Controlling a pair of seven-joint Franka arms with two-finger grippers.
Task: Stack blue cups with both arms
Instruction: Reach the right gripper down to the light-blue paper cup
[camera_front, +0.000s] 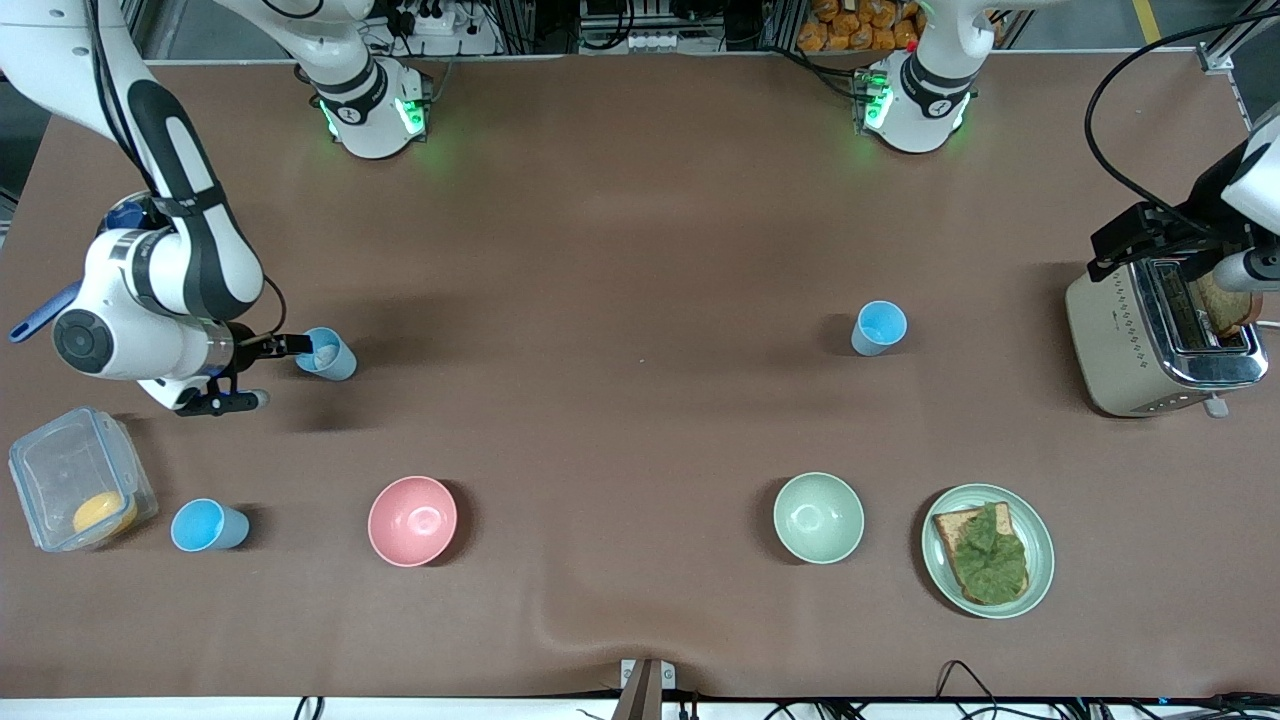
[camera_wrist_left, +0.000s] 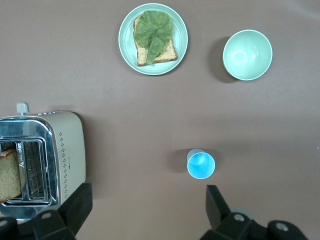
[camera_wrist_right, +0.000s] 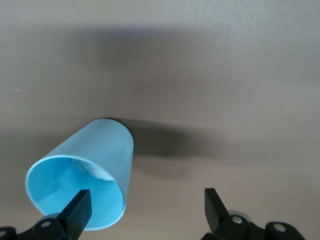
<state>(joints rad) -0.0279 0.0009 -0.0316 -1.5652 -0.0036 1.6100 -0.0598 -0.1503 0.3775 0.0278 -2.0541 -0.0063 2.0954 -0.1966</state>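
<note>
A duller blue cup (camera_front: 327, 353) with a white bit inside stands toward the right arm's end of the table. My right gripper (camera_front: 278, 372) is low beside it and open. In the right wrist view one fingertip (camera_wrist_right: 77, 207) overlaps the mouth of this cup (camera_wrist_right: 90, 160), and the other finger is off to the side over bare table. A brighter blue cup (camera_front: 880, 327) stands toward the left arm's end. My left gripper (camera_wrist_left: 146, 207) hangs open and empty high above the table between the toaster and that cup (camera_wrist_left: 201, 164). A third blue cup (camera_front: 208, 525) stands near the front camera.
A toaster (camera_front: 1160, 335) holding bread sits under the left arm (camera_front: 1255, 170). Near the front camera are a plate (camera_front: 1038, 545) with toast and lettuce, a pale green bowl (camera_front: 818, 517) and a pink bowl (camera_front: 412, 520). A clear container (camera_front: 60, 470) holds something yellow.
</note>
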